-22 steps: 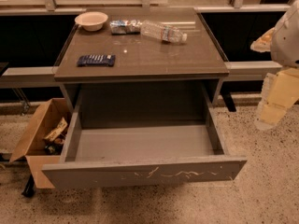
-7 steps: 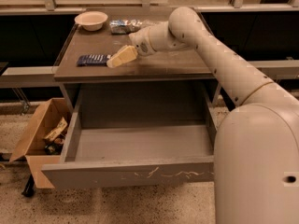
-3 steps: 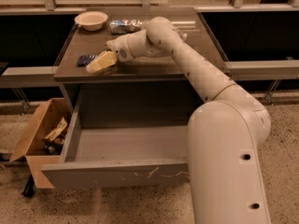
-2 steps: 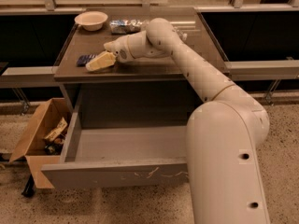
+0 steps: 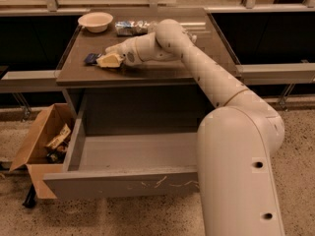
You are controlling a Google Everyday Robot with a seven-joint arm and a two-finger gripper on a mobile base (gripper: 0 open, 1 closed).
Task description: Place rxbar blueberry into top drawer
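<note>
The rxbar blueberry (image 5: 90,58) lies on the left part of the brown cabinet top (image 5: 162,70); only its dark left end shows past my gripper. My gripper (image 5: 109,60) is down on the bar, covering most of it, with the arm reaching in from the lower right. The top drawer (image 5: 123,183) is pulled out below, and nothing shows on its grey floor. Its scratched front panel faces me.
A white bowl (image 5: 95,21) and a crinkly silver-blue packet (image 5: 128,27) sit at the back of the cabinet top. An open cardboard box (image 5: 39,141) with scraps stands on the floor left of the drawer. My arm (image 5: 236,146) covers the drawer's right end.
The arm came in from the right, crossed the cabinet top leftward and settled on the bar. Over the last second it has barely moved.
</note>
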